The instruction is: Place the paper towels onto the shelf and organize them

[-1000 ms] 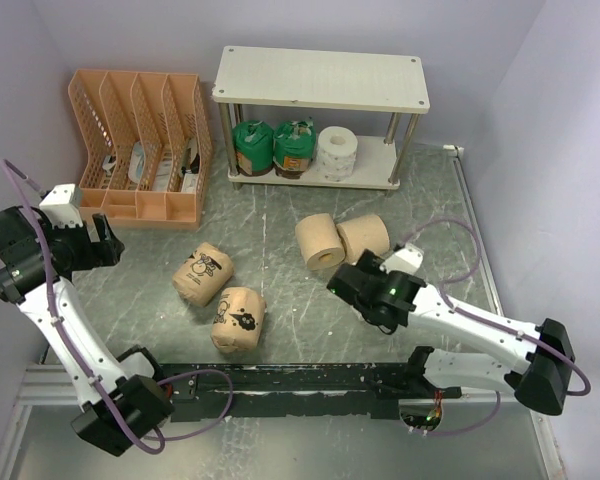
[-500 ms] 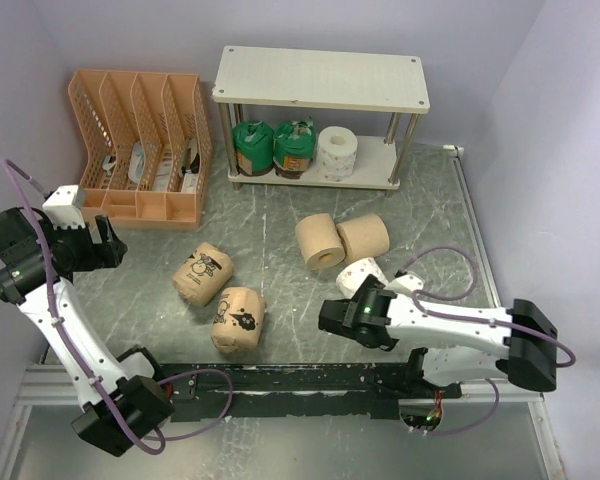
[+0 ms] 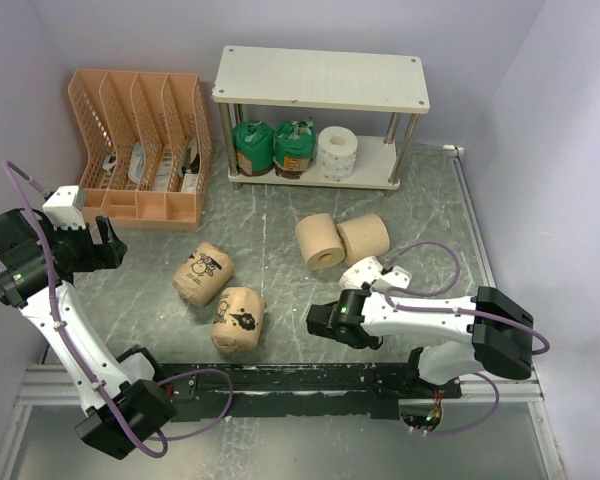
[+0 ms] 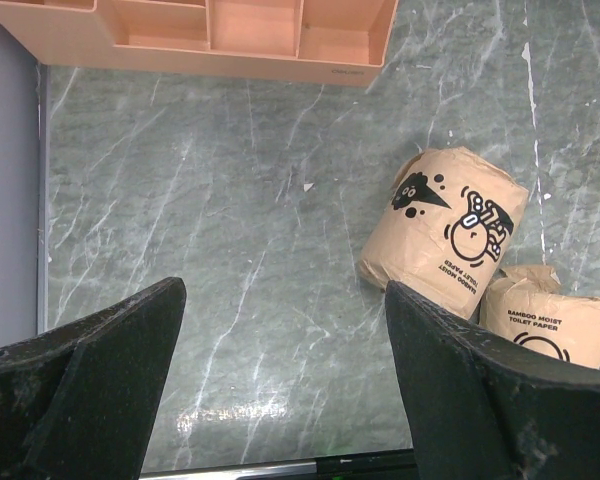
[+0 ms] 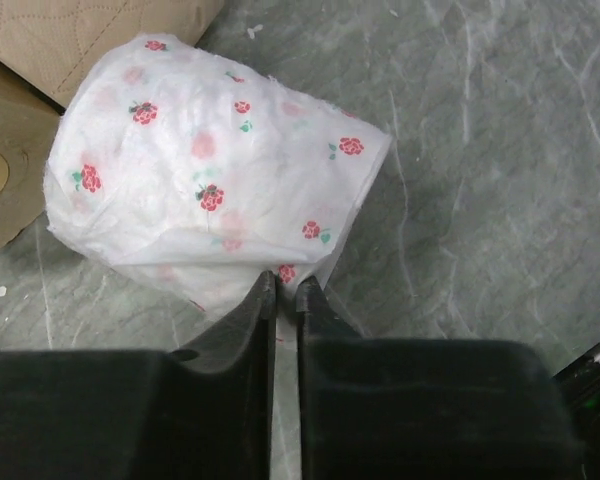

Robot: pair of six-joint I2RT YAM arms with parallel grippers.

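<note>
Evidently the right claw (image 5: 283, 285) pinches the loose wrap of the dotted roll (image 5: 210, 170), probably to lift it; it lies on the counter (image 5: 500, 150), well apart from the shelf (image 3: 320, 80). The left claw (image 4: 285, 300) gapes, idle.

The right arm (image 3: 420, 315) has dipped slightly near the two tan rolls (image 3: 342, 240), down to a white flowered roll (image 5: 220, 170) on the bench (image 3: 270, 250) beside them. Its pincer (image 5: 285, 285), wide a second ago, has narrowed to a slit at that roll's wrapper.
</note>
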